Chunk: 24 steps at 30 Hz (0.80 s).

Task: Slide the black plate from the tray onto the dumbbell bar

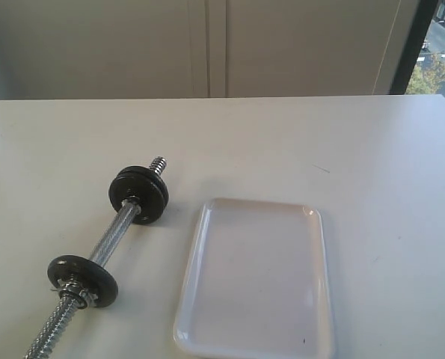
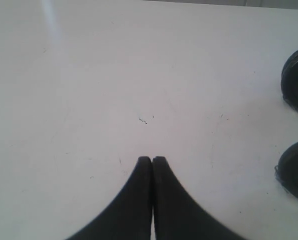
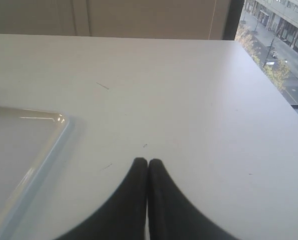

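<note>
The chrome dumbbell bar lies at an angle on the white table, left of the white tray. The tray holds nothing. A black plate sits on the bar's near threaded end beside a chrome nut. What looks like two black plates pressed together sit near the far end. Both plate groups show at the edge of the left wrist view, the black plates and the single plate. My left gripper is shut and empty over bare table. My right gripper is shut and empty beside the tray's corner. Neither arm shows in the exterior view.
The table's far edge meets a pale wall. A window with a street outside is at the back right. The table's right edge runs along that window.
</note>
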Motion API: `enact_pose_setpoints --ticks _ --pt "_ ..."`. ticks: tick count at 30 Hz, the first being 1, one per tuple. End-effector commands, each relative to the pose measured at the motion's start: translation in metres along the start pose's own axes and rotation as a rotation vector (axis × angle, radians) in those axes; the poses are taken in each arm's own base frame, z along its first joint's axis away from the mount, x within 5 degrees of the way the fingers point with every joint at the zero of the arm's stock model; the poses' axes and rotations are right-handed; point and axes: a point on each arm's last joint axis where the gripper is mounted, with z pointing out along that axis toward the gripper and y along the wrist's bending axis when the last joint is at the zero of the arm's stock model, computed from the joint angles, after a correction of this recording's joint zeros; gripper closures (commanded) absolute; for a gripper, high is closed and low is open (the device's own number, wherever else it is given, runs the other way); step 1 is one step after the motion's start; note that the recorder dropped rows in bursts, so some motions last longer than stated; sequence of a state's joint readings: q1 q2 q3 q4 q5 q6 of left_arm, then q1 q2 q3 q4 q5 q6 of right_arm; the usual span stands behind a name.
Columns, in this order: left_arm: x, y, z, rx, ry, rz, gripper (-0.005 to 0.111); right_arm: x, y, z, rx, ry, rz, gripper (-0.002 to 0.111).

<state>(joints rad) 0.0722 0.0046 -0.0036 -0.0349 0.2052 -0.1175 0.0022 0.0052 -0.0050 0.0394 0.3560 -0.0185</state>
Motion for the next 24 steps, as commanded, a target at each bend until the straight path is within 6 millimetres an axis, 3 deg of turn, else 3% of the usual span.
enact_pose_setpoints --ticks 1,24 --pt "0.0015 0.0003 0.0002 -0.006 0.005 -0.013 0.107 0.0 -0.0004 0.0002 0.006 -0.015 0.004 0.108" --pt "0.0015 0.0003 0.0002 -0.006 0.005 -0.013 0.107 0.0001 0.0021 0.0001 -0.039 -0.014 -0.008 0.108"
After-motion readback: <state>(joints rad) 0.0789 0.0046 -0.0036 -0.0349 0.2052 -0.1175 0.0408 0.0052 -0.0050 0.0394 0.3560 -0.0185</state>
